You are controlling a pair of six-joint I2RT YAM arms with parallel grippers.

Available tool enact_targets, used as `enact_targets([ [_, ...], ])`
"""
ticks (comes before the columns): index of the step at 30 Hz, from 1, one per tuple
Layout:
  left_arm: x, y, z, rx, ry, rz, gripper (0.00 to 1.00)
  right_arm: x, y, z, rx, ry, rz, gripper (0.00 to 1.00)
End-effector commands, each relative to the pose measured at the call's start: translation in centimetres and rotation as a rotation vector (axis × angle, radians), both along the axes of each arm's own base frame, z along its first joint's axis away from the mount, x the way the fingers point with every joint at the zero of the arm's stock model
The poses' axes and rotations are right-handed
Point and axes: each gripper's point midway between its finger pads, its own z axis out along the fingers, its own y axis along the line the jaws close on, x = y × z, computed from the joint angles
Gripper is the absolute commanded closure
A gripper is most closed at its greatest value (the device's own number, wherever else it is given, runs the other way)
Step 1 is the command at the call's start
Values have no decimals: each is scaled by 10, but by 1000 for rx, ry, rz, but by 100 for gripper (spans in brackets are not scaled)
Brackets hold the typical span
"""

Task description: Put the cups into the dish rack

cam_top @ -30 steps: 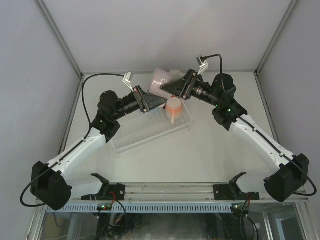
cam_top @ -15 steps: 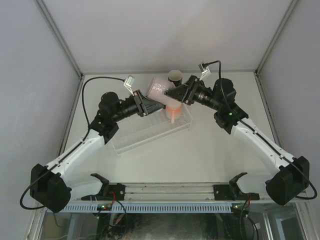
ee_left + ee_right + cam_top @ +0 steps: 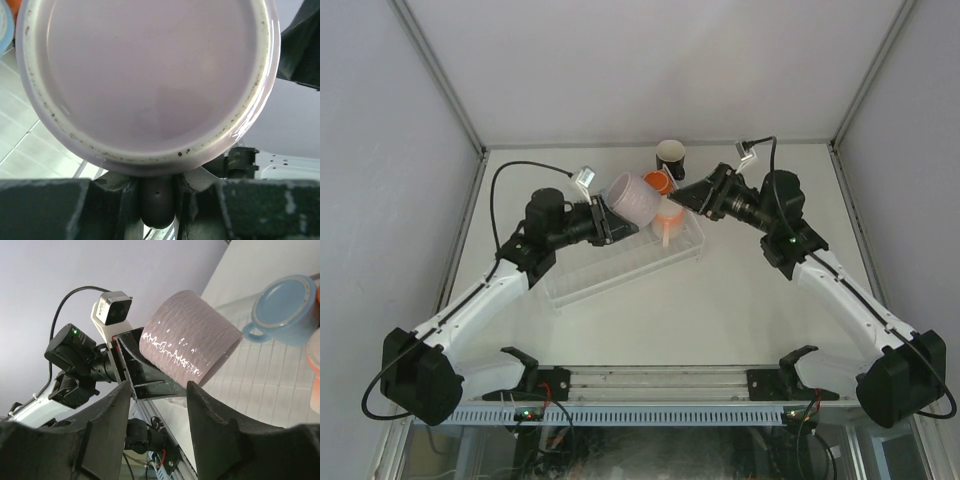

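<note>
My left gripper [image 3: 609,216] is shut on the handle of the pale lilac-pink mug [image 3: 632,197] and holds it tilted above the far end of the clear dish rack [image 3: 603,272]. In the left wrist view the mug's base [image 3: 145,75] fills the frame, with the handle [image 3: 156,200] clamped between my fingers. My right gripper [image 3: 688,194] is open and empty, just right of that mug, which the right wrist view [image 3: 187,335] also shows. An upside-down light blue mug [image 3: 282,307] sits in the rack [image 3: 260,380]. A peach-pink mug [image 3: 668,212] and an orange mug [image 3: 658,182] are at the rack's far right end. A black mug [image 3: 670,155] stands on the table behind the rack.
The rack lies diagonally across the white table, its near-left part holding nothing. Grey walls enclose the table on the left, right and back. The two wrists are close together over the rack's far end.
My left gripper has drawn back to the left with the lilac-pink mug. My right gripper has come off that mug and pulled back to the right, uncovering the black and orange mugs.
</note>
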Motion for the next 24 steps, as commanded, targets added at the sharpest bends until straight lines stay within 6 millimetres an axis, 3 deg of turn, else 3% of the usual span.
enact_targets([
  [1,8,7,23,61,-189,0,100,-5,-15,5,-9,-50,-26,51],
  [10,17,19,-11,272,-185,-6,100,-8,-36,-4,-80,-57,-63,32],
  [19,35,25,-33,415,-181,0,100,-13,-50,-15,-103,-36,-87,31],
  [24,34,12,-46,491,-191,-51,100,-15,-56,-17,-114,-35,-95,30],
])
